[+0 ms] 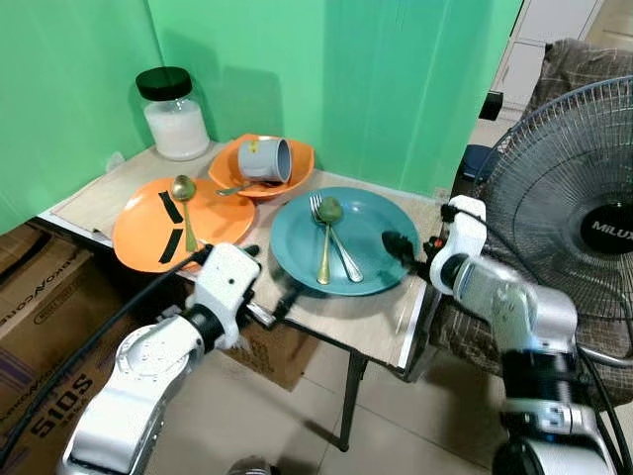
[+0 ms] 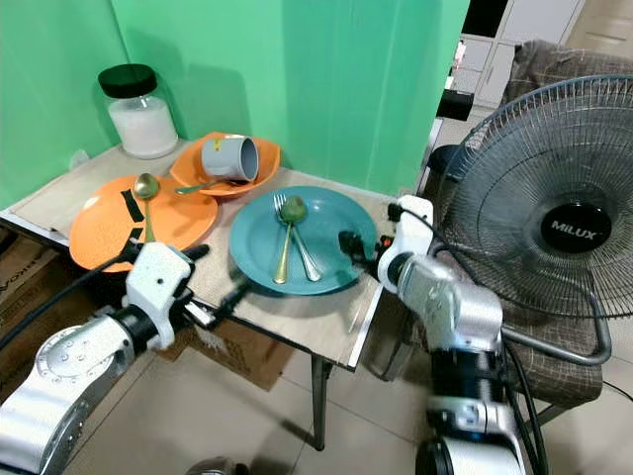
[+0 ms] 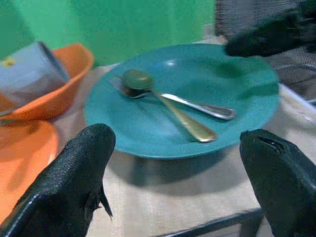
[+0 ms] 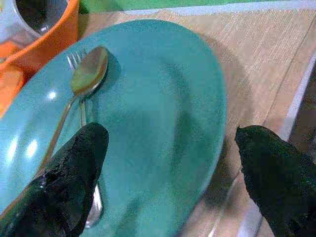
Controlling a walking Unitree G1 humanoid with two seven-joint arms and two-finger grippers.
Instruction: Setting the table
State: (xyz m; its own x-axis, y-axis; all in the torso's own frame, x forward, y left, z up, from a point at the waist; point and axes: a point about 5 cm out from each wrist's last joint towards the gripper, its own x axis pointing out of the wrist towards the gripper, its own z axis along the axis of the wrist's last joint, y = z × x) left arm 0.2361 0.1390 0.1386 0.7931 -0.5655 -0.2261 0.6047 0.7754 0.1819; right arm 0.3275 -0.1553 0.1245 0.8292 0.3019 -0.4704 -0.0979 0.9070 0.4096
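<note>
2 grippers are seen at the near edge of the table. The left gripper is held low before the front rim of the teal plate, with its fingers spread wide and nothing between them. The right gripper is at the plate's right rim, also spread, with the rim between its fingers but not yet pinched.

On the teal plate 1 golden spoon and 1 fork are laid crossed. Beside it, to the left, 1 orange plate carries a second spoon and 2 dark strips. Behind, a grey cup lies on its side in an orange bowl, and farther back stands a jar.

The setting is judged unfinished: the dishes are crowded together and the cup is not upright.
</note>
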